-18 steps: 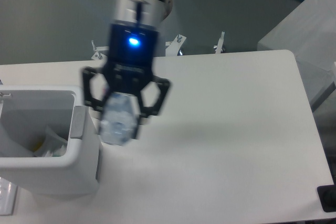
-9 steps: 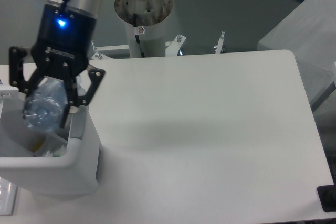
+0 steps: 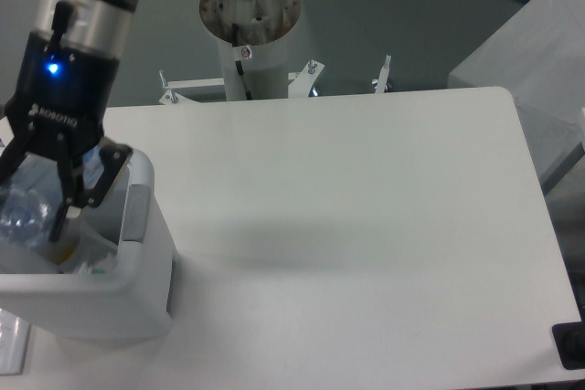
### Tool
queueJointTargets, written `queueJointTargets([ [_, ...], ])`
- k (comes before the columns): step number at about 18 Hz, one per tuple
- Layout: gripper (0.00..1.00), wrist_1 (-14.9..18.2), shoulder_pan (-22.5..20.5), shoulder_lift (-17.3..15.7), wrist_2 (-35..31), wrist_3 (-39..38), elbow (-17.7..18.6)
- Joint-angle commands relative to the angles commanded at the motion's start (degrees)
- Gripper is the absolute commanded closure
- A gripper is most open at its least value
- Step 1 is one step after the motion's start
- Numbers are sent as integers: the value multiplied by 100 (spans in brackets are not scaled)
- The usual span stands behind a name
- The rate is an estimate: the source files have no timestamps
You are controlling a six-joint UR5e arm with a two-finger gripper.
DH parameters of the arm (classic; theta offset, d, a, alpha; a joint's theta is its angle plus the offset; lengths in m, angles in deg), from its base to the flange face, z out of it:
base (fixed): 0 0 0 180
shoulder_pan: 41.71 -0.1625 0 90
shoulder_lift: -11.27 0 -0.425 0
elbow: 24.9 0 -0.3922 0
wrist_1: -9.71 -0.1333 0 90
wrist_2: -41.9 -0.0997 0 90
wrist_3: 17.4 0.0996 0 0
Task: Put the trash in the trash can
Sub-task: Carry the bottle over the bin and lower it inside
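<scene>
My gripper (image 3: 32,216) hangs over the open top of the white trash can (image 3: 101,288) at the table's left edge, shut on a clear plastic bottle (image 3: 20,205). The bottle sits between the fingers, low over the can's opening and partly cut off by the left edge of the frame. Its label does not show. A grey patch (image 3: 135,213) marks the can's right wall. Inside the can, a bit of crumpled pale trash (image 3: 90,267) shows near the front rim.
The arm's round base (image 3: 249,14) stands behind the table's far edge, with metal clamps (image 3: 311,70) beside it. A grey box (image 3: 526,47) sits off the table at the upper right. A black object (image 3: 569,346) is at the lower right corner.
The gripper has carried the bottle leftward from beside the can's right wall to over its opening, and it now hangs farther left than half a second ago.
</scene>
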Motion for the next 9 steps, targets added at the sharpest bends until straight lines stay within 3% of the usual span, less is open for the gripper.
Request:
queueJointTargets([
  [9,40,0,18,272,-17,0,44],
])
